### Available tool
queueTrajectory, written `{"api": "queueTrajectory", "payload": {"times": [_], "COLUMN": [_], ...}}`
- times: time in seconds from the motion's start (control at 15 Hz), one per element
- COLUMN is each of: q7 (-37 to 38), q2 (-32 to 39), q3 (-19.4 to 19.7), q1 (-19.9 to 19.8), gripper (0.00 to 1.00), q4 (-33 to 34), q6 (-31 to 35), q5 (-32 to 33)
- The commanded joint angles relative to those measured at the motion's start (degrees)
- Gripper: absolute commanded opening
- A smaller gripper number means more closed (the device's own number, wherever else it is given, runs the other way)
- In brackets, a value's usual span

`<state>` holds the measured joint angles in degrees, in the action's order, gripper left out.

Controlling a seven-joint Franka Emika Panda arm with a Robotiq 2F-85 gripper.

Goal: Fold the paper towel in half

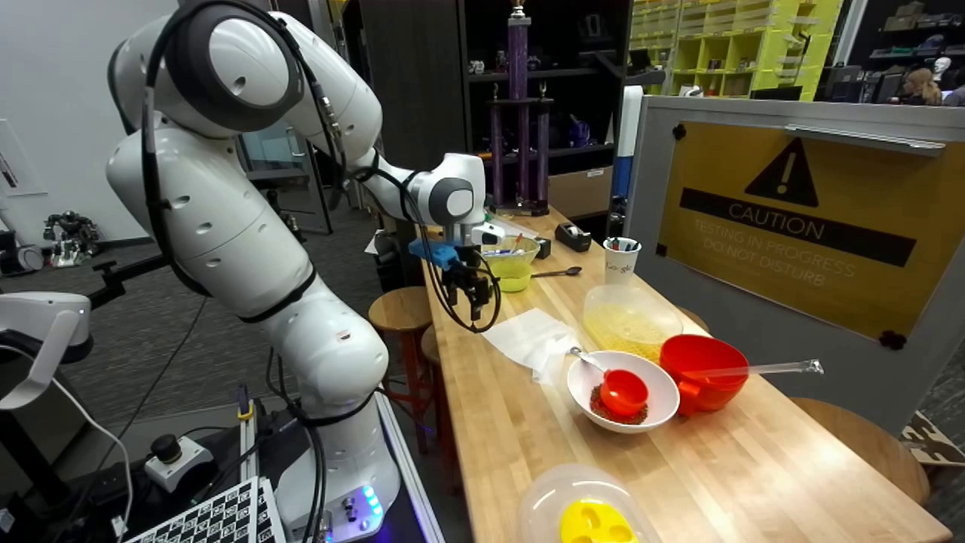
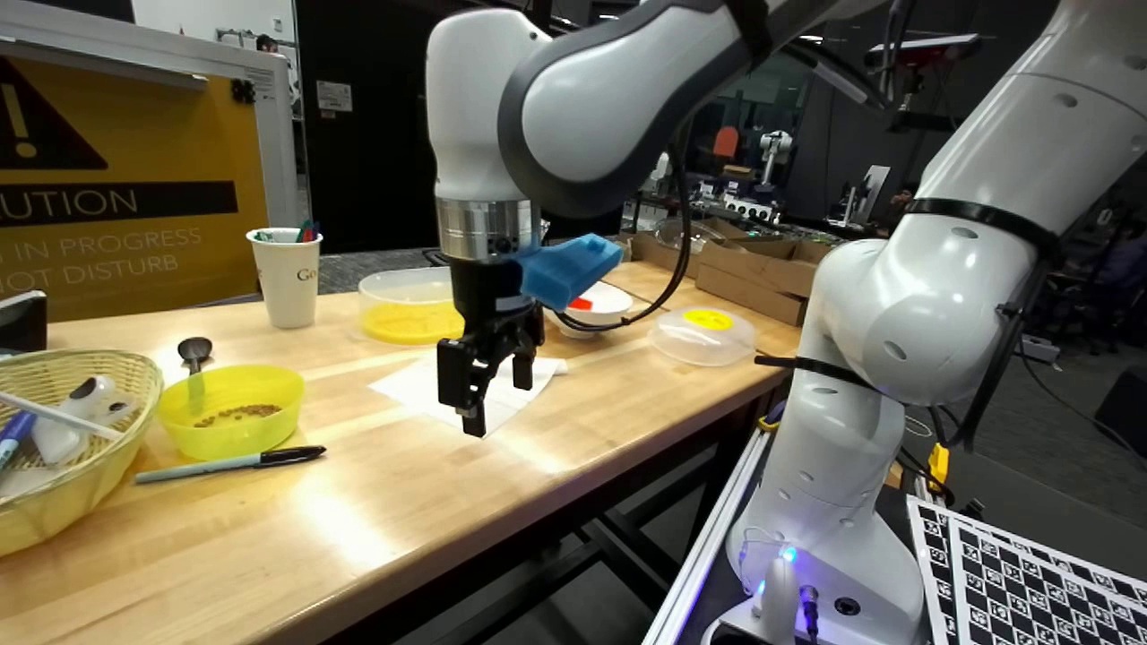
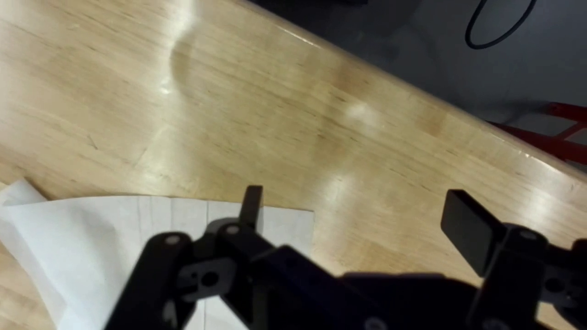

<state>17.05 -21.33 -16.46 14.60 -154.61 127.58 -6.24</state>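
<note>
- White, rumpled, thin paper towel [image 1: 531,338] lies on pale wooden surface [image 1: 754,460].
- Black, angular jaws spread wide, ungripping, near towel's edge; height hard to judge.

On the surface [image 1: 520,437] we've got the paper towel [image 1: 529,339], and just beside it a bowl [image 1: 663,392] with a scoop [image 1: 624,392] inside! In an exterior view we find a jug [image 1: 710,390] right of that bowl, a tub [image 1: 603,303] behind it, a cup [image 1: 620,264] behind the tub. Over in an exterior view we see a basket [image 2: 94,484] left of another bowl [image 2: 237,437], a marker [image 2: 228,464] in front!
</note>
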Motion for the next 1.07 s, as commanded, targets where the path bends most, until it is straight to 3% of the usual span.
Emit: {"api": "queueTrajectory", "payload": {"times": [0.0,0.53,1.0], "q7": [2.3,5.3,7.8], "q2": [0.2,-0.4,3.2], "q3": [-0.6,-1.2,-1.5], "q1": [0.0,-1.4,-6.5], "gripper": [1.0,1.0,1.0], "q4": [-2.0,-4.7,-4.6], "q6": [4.3,12.9,17.7], "q5": [-1.0,1.9,10.6]}}
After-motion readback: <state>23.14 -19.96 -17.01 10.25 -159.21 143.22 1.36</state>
